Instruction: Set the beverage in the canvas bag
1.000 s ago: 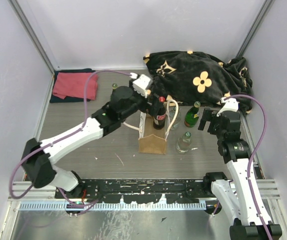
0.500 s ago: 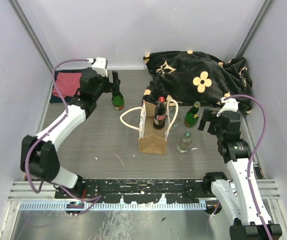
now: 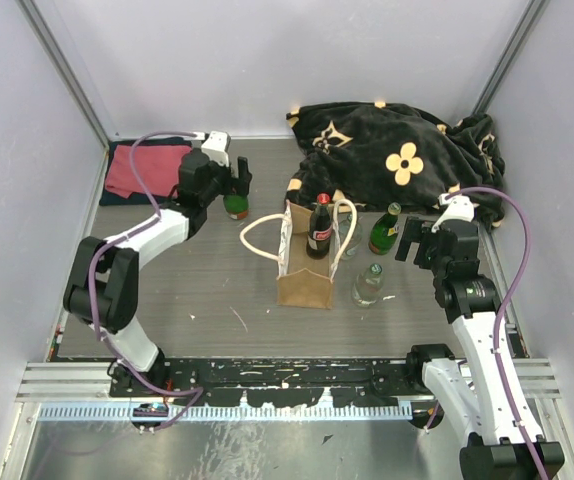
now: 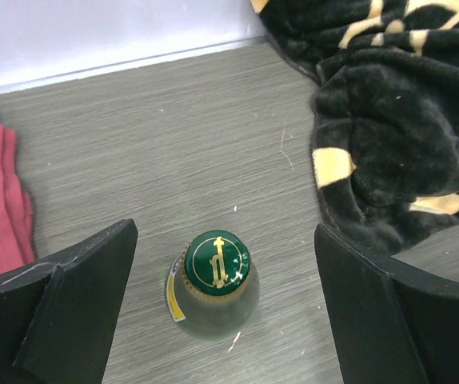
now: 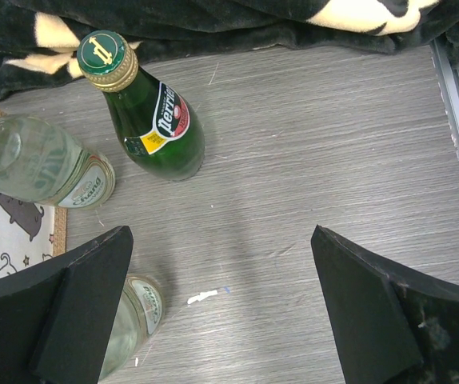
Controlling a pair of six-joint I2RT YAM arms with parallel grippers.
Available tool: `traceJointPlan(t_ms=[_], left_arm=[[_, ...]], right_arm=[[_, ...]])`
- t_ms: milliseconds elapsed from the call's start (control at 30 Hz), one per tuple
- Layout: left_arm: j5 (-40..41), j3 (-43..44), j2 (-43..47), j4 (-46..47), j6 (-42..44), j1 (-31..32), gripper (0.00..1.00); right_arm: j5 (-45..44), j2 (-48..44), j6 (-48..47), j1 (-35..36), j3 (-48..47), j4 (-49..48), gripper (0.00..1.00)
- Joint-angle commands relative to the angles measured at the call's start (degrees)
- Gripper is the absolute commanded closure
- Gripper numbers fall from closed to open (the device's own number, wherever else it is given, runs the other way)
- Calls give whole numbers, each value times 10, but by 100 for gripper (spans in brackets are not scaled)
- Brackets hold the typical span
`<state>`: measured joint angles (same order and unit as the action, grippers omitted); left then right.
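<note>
Meanwhile, a dark soda bottle point(image 3: 319, 228) stands upright inside the canvas bag point(image 3: 304, 285), its red cap rising between the two cream handles, so we judge at least one drink delivered. Out to the left of the bag and a little beyond it, the left claw point(image 4: 225, 240) hovers above a green-capped bottle point(image 4: 213, 280) that stands on the grey surface point(image 3: 197, 290); its fingers are spread wide on either side of the bottle and touch nothing. To the right of the bag the right claw point(image 5: 221, 236) is likewise wide apart and empty, looking down on bare surface. A labelled green bottle point(image 5: 153, 120) and two clear bottles point(image 5: 41, 164) stand just right of the bag, none of them held. A black flowered blanket point(image 3: 397, 150) is heaped behind the bag, and a red towel point(image 3: 142, 170) lies far to its left.

If the green-capped bottle is the drink now wanted, we reckon nearly all of that run remains: close on its neck, lift, carry it across to the bag and lower it in beside the soda.
</note>
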<state>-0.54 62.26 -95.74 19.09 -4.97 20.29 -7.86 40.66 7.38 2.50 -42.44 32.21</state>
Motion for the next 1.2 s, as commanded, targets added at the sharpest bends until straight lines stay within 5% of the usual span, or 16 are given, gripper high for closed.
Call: traceJointPlan(t_ms=[0, 233, 500, 533, 767, 1167], left_arm=[[1, -15, -42, 83, 12, -1, 0], [9, 0, -94, 125, 14, -2, 15], [8, -6, -89, 154, 5, -2, 96], [6, -8, -83, 151, 5, -2, 100], [-22, 13, 1, 91, 16, -2, 100], [-125, 177, 143, -157, -34, 14, 100]], right_arm=[[-1, 3, -8, -2, -15, -19, 0], [5, 6, 8, -2, -8, -25, 0], [6, 5, 13, -2, -9, -21, 0], [6, 5, 15, -2, -9, -21, 0], [12, -1, 25, -2, -12, -16, 0], [16, -9, 29, -2, -23, -10, 0]])
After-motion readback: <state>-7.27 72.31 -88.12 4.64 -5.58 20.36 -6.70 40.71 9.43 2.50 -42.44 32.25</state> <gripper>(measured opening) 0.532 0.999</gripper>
